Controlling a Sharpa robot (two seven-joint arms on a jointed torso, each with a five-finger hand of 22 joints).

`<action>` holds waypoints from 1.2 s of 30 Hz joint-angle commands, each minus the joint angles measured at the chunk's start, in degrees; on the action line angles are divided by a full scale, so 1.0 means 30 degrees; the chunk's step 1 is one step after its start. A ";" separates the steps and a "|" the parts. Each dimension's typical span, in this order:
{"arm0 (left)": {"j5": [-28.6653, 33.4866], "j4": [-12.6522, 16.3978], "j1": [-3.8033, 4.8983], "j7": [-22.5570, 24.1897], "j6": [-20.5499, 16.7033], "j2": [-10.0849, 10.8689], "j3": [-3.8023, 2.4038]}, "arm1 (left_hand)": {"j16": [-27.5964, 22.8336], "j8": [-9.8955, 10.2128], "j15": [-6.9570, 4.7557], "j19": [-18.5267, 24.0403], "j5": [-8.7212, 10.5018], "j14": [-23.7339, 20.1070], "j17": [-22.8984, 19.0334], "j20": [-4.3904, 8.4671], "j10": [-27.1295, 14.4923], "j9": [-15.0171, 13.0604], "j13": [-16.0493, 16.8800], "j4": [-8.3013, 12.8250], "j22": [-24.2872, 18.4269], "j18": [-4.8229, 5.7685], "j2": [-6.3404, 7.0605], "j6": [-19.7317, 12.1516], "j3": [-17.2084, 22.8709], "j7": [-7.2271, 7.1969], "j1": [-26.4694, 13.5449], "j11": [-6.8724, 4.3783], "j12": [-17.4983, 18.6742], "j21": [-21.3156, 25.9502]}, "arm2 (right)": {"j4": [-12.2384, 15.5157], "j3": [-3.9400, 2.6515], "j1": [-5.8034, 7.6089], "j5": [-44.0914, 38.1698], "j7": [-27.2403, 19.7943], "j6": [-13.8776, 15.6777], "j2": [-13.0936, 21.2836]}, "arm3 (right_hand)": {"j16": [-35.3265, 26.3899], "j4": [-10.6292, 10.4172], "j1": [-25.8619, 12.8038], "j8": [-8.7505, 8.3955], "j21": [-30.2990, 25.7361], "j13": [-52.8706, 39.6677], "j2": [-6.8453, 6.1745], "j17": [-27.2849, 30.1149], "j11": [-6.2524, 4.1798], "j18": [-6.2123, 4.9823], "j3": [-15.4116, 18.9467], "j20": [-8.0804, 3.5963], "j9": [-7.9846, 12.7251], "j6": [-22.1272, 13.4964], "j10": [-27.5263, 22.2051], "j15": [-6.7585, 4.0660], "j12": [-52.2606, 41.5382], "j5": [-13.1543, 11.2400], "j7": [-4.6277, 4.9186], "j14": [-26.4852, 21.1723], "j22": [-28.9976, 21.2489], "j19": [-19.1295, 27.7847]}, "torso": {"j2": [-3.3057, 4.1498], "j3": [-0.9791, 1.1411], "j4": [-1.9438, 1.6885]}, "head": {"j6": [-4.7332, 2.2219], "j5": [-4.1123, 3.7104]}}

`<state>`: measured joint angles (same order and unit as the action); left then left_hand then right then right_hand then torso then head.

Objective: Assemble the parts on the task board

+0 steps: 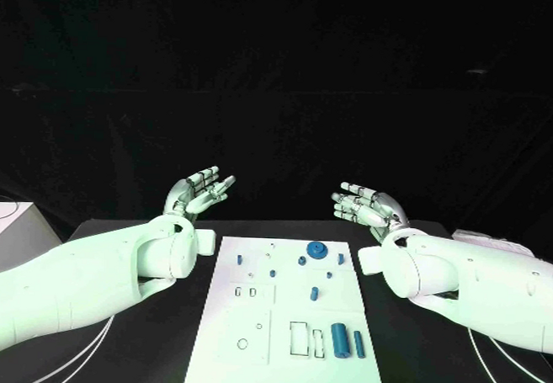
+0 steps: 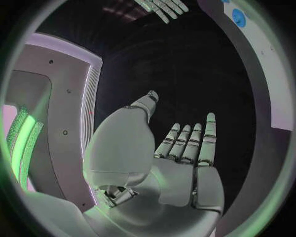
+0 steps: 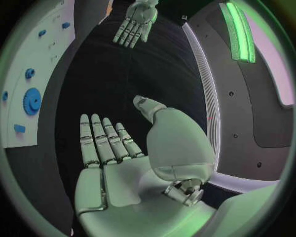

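Nearest me on the black table (image 1: 417, 348), the task board (image 1: 284, 326) lies lengthwise between my two forearms. Its near end carries a blue cylinder (image 1: 340, 335) with a thinner blue pin (image 1: 359, 343) just beside it. Further up, small blue parts (image 1: 313, 293) dot the middle, and a blue gear (image 1: 317, 248) sits near the far end. Beyond the board I see my left hand (image 1: 198, 191) raised, palm inward, fingers spread, holding nothing. My right hand (image 1: 364, 206) mirrors it, fingers apart, empty.

Task board (image 1: 236, 325) on the table (image 1: 138, 355), parts (image 1: 316, 248) on it
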<state>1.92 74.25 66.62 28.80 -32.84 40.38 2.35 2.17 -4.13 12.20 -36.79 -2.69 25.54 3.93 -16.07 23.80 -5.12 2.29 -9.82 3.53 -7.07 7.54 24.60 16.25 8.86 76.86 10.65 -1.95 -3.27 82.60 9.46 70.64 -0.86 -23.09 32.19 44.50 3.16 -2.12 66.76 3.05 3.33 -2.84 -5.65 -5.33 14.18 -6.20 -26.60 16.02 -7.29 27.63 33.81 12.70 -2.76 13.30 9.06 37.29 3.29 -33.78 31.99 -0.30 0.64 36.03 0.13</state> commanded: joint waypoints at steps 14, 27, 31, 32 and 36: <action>-0.0631 0.1780 0.0173 0.0128 0.3617 0.1665 0.0038 | 0.2808 -0.2008 -0.0951 -0.5086 -0.0141 0.9452 0.1579 0.0175 0.9716 -0.1099 0.0507 0.0114 0.0777 -0.1168 -0.0426 0.7487 0.1135 0.1763 0.1247 0.0303 -0.1567 -0.2175 | -0.1016 0.0353 0.1188 -1.3155 0.1708 -0.1765 0.0671 | 0.1973 0.2006 0.3288 0.2347 0.2654 -0.0286 -0.0694 -0.0792 -0.1602 -0.1445 -0.1900 -0.0858 -0.1308 0.8981 0.9643 -0.1860 -0.0529 -0.0543 0.1199 0.8268 0.0809 -0.6687 | 0.0865 0.0134 -0.0077 | 0.0288 -0.0273; -0.1793 0.5262 0.0224 -0.0990 0.4619 0.3998 -0.0012 | 0.8111 -0.2855 -0.2996 -0.8587 -0.0153 1.4534 0.7012 0.2427 1.4414 -0.1640 0.0570 0.1357 0.3557 -0.1064 0.0767 0.9693 0.4164 0.0745 0.0685 -0.1149 -0.1012 -0.7167 | -0.0440 0.0290 0.1846 -2.2420 0.5545 -0.2419 0.0915 | 0.6414 0.2085 0.3506 0.2547 0.9087 -0.0469 -0.1198 -0.4659 -0.2996 -0.1385 0.0055 -0.3403 -0.1387 1.0533 1.2762 -0.4106 -0.0368 -0.0521 0.0186 1.4964 0.4562 -1.0614 | 0.2037 0.0196 -0.0334 | 0.0055 -0.0567; -0.1983 0.6135 0.0232 -0.1216 0.4824 0.4425 -0.0039 | 1.2123 -0.2694 -0.3176 -0.7810 -0.0081 1.3930 1.0106 0.2695 1.4851 -0.1780 0.0627 0.1820 0.5806 -0.0974 0.0960 0.9732 0.4901 0.0763 0.0150 -0.1305 -0.0616 -1.0227 | -0.0197 0.0281 0.1966 -2.4690 0.6893 -0.2835 0.0832 | 0.9739 0.1725 0.3307 0.2369 1.1221 -0.0936 -0.1696 -0.7670 -0.3382 -0.1380 -0.0305 -0.3812 -0.1508 1.0850 1.3729 -0.4524 -0.0320 -0.0501 -0.0137 1.5722 0.6049 -1.1222 | 0.2358 0.0198 -0.0484 | -0.0067 -0.0660; -0.2010 0.6291 0.0233 -0.1251 0.4851 0.4501 -0.0045 | 1.2575 -0.2664 -0.3170 -0.7649 -0.0149 1.3878 1.0392 0.2718 1.4875 -0.1800 0.0641 0.1835 0.6111 -0.1000 0.0989 0.9705 0.4964 0.0732 0.0031 -0.1259 -0.0625 -1.0629 | -0.0156 0.0280 0.1981 -2.5118 0.7141 -0.2917 0.0791 | 1.0851 0.1610 0.3269 0.2317 1.1750 -0.1120 -0.1888 -0.8581 -0.3400 -0.1386 -0.0466 -0.3850 -0.1567 1.0906 1.3851 -0.4604 -0.0291 -0.0418 -0.0210 1.5805 0.6441 -1.1369 | 0.2448 0.0206 -0.0524 | -0.0074 -0.0695; -0.2087 0.6906 0.0240 -0.1373 0.4946 0.4820 -0.0072 | 1.3673 -0.2612 -0.3167 -0.6968 -0.0139 1.3470 1.1050 0.2690 1.4878 -0.1897 0.0670 0.1978 0.7088 -0.1025 0.1039 0.9679 0.5247 0.0726 -0.0198 -0.1240 -0.0621 -1.1877 | -0.0081 0.0278 0.2022 -2.6844 0.8067 -0.3296 0.0458 | 1.7398 0.1241 0.3160 0.2058 1.5348 -0.1584 -0.2405 -1.4681 -0.3441 -0.0935 -0.1126 -0.3848 -0.1765 1.0764 1.3750 -0.4590 -0.0304 -0.0267 -0.0159 1.6061 1.0433 -1.2717 | 0.2718 0.0198 -0.0616 | -0.0156 -0.0769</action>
<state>-3.06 94.33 67.21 25.58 -20.09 54.63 2.21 43.02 -12.29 2.68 -58.02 -3.04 66.12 36.98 -7.89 68.31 -10.75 4.24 -3.95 24.62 -9.72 10.56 53.45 31.72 11.14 76.73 6.85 -3.98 -38.71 82.18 10.32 76.68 -71.92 -3.77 24.97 46.16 33.36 3.16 76.60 10.26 35.33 -5.68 -10.45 -29.17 4.77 -9.75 -28.38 5.77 -11.87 58.89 72.88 0.17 -3.87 11.86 9.09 81.84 21.22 -66.55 39.24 0.30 -0.86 35.69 -2.03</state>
